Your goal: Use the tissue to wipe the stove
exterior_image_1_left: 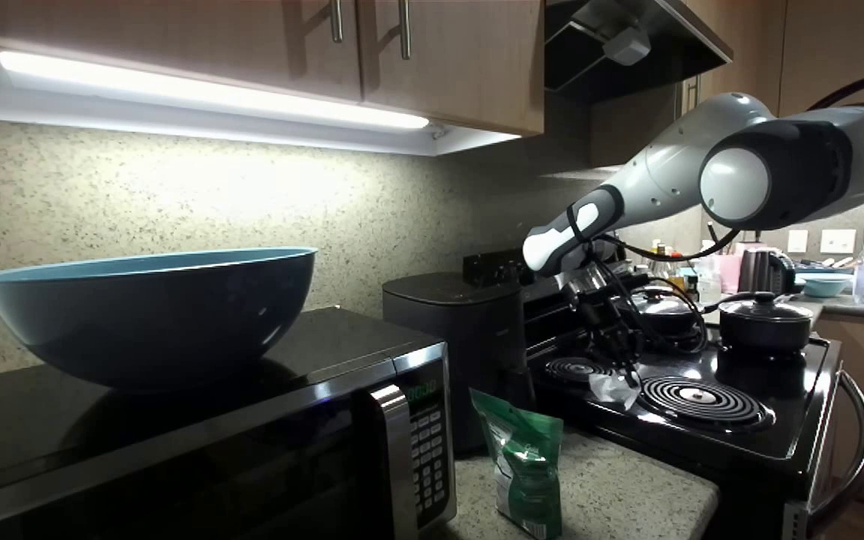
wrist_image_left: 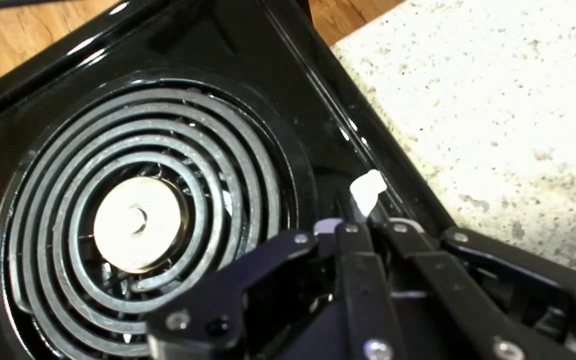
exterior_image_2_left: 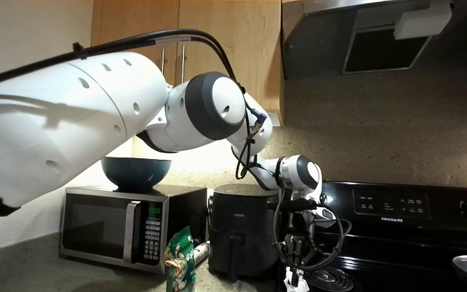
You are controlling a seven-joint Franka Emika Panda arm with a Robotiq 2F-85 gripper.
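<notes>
The stove (exterior_image_1_left: 784, 401) is black and glossy with spiral coil burners and a raised back panel. It shows in both exterior views (exterior_image_2_left: 383, 251) and fills much of the wrist view (wrist_image_left: 268, 65). My gripper (exterior_image_1_left: 633, 375) points down over the stove's side strip, beside a large coil burner (wrist_image_left: 138, 225). Its fingers (wrist_image_left: 370, 212) are shut on a crumpled white tissue (wrist_image_left: 368, 192). The tissue hangs below the fingertips in both exterior views (exterior_image_1_left: 613, 390) (exterior_image_2_left: 295, 284). I cannot tell whether it touches the stove top.
A black air fryer (exterior_image_1_left: 451, 360) stands close beside the arm's wrist, next to the microwave (exterior_image_1_left: 428, 450). A green bag (exterior_image_1_left: 526, 465) stands on the speckled counter (exterior_image_1_left: 627, 480). A lidded pot (exterior_image_1_left: 766, 330) and a pan (exterior_image_1_left: 661, 311) sit on the stove.
</notes>
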